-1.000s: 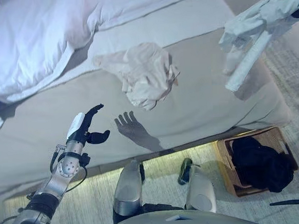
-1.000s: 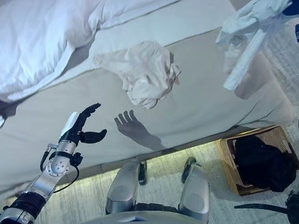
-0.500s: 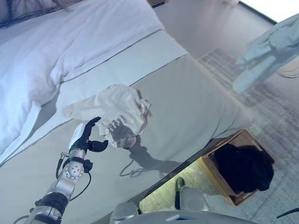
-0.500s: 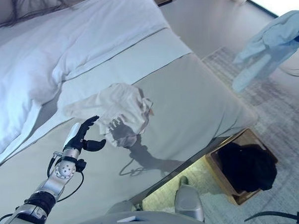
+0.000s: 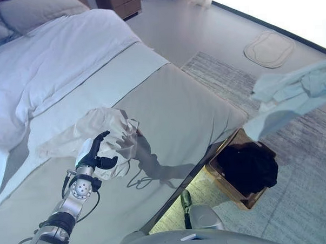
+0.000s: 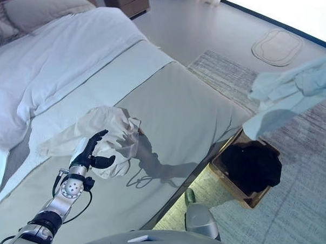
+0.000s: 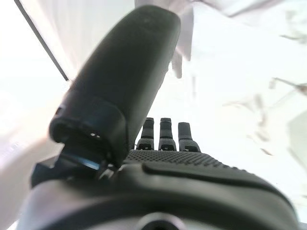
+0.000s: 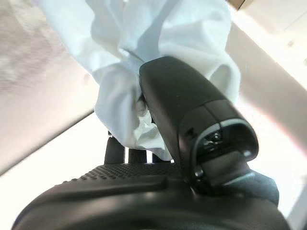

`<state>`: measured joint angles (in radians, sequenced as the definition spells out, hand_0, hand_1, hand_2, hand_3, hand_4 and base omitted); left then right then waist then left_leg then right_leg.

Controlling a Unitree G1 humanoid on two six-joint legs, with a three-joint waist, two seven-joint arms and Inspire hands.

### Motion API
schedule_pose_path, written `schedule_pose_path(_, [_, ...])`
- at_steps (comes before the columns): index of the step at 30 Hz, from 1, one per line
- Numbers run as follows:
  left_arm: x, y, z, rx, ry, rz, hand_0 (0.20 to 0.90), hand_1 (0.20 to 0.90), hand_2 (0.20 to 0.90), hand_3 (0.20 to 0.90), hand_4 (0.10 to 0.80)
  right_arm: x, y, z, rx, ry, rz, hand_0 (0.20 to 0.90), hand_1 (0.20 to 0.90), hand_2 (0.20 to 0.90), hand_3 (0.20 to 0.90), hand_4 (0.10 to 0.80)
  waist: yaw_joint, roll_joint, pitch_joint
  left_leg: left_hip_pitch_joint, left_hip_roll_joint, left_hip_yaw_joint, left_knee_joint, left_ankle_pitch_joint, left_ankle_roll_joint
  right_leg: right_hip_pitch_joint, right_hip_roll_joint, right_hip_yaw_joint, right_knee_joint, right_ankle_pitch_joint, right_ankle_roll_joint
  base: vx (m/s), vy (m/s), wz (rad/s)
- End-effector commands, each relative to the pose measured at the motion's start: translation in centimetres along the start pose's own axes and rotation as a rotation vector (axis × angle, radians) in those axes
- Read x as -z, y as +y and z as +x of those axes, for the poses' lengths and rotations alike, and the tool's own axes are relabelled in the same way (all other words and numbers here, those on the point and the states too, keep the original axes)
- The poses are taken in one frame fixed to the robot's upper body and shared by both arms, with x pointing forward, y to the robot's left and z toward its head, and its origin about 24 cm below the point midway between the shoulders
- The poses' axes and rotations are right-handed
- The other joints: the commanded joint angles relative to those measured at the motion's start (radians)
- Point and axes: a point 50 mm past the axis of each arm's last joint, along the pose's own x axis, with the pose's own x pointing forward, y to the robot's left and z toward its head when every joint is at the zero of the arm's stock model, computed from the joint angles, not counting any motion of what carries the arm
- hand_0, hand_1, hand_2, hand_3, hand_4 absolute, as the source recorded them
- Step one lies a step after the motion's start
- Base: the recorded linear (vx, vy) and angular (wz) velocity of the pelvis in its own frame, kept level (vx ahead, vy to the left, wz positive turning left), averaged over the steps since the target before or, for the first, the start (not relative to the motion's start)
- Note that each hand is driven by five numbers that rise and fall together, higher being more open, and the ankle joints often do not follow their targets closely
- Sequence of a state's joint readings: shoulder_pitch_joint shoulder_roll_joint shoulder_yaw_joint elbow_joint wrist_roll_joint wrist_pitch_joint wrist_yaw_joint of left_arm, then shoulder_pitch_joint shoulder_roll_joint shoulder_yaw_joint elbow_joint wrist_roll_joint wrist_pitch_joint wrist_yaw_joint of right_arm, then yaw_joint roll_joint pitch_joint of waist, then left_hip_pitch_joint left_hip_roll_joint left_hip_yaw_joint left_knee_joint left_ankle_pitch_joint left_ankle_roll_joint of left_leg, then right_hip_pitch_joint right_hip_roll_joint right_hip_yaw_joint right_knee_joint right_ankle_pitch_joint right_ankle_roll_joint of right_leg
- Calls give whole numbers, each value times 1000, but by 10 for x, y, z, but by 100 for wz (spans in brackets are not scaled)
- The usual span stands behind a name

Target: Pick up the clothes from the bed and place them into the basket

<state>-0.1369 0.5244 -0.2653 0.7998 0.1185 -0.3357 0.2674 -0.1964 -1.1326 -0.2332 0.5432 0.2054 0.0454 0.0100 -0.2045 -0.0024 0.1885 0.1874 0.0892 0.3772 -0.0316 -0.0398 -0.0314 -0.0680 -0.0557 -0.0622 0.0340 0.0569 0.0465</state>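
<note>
We see the left hand (image 5: 94, 153) raised above the bed (image 5: 173, 108), its fingers loosely spread and holding nothing, just in front of a cream garment (image 5: 106, 130) that lies crumpled on the grey cover. The right hand (image 8: 192, 120) has its thumb and fingers pinched round a pale blue garment (image 5: 291, 95), which hangs in the air above the rug, up and to the right of the wicker basket (image 5: 226, 183). A black garment (image 5: 249, 166) fills that basket on the floor beside the bed.
</note>
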Motion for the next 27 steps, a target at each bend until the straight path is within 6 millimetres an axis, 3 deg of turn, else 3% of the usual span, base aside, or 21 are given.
schedule_pose_path(1, [-13, 29, 10, -107, -105, 16, 900, 900, 900, 900, 800, -29, -21, 3, 98, -151, 47, 300, 300, 300, 200, 100, 6, -48, -104, -76, 26, -40, 131, -84, -7, 31, -28, 8, 73, -84, 45, -9, -25, -9])
schedule_pose_path(12, [-18, 28, 14, -94, -110, 16, 900, 900, 900, 900, 800, 20, 26, 1, -54, 55, 94, 300, 300, 300, 200, 100, 5, -28, -96, -78, 26, -29, 130, -84, -10, 24, -27, -4, 71, -81, 43, -13, -13, -2])
schedule_pose_path(22, [-21, 25, 16, -69, -116, 18, 900, 900, 900, 900, 800, 59, 53, -3, -119, 239, 91, 300, 300, 300, 200, 100, 29, 1, -86, -77, 23, -34, 125, -79, -14, 32, -33, -29, 71, -83, 42, -11, -28, 3])
schedule_pose_path(23, [-22, 24, 16, -66, -119, 19, 900, 900, 900, 900, 800, 63, 54, -4, -115, 261, 76, 368, 368, 368, 280, 180, 32, 4, -85, -77, 22, -35, 123, -78, -14, 33, -34, -31, 70, -83, 42, -14, -14, 11])
schedule_pose_path(24, [-23, 24, 16, -64, -120, 21, 900, 900, 900, 900, 800, 66, 56, -4, -105, 280, 56, 900, 900, 900, 900, 800, 33, 7, -85, -76, 22, -36, 121, -77, -14, 34, -34, -33, 68, -83, 42, -12, -15, 10])
schedule_pose_path(27, [-24, 22, 16, -60, -126, 26, 900, 900, 900, 900, 800, 74, 56, -6, -71, 327, 6, 900, 900, 900, 900, 800, 37, 14, -83, -76, 22, -37, 116, -74, -15, 35, -35, -35, 66, -83, 43, -15, -13, 7])
